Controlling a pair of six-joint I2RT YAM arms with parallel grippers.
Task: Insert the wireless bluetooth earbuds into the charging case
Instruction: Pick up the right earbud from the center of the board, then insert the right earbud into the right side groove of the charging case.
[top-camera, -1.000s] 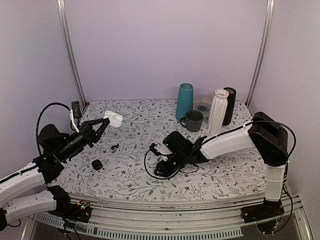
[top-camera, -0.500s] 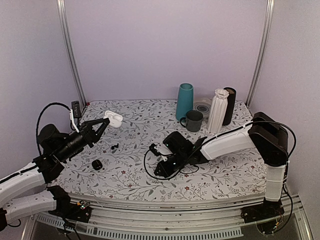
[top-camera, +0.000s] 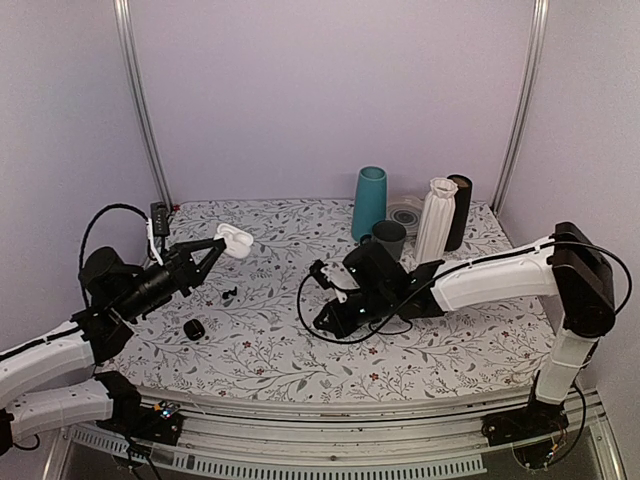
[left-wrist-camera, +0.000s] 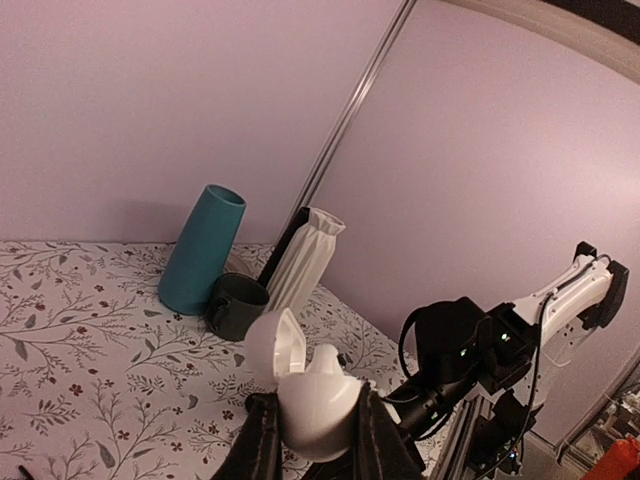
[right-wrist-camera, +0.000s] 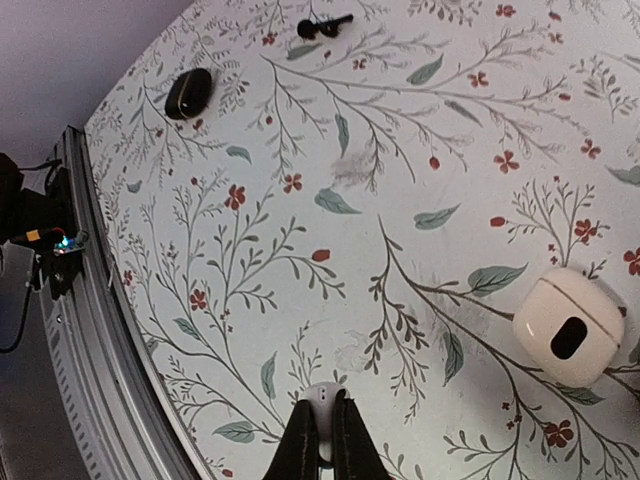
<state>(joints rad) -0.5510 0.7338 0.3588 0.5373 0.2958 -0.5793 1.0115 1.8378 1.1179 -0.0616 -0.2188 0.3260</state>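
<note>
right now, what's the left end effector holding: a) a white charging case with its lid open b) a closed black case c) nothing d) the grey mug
a: in the left wrist view the left end effector is shut on the white charging case, whose lid stands flipped up.

Soft even lilac light, faint shadows, wrist views bowed, right tool (right-wrist-camera: 320, 430) blurred

L pincer (top-camera: 220, 246) clamping lid-up white case (top-camera: 234, 240), dark buds (top-camera: 230, 293) on floral cloth (top-camera: 280, 355)
</note>
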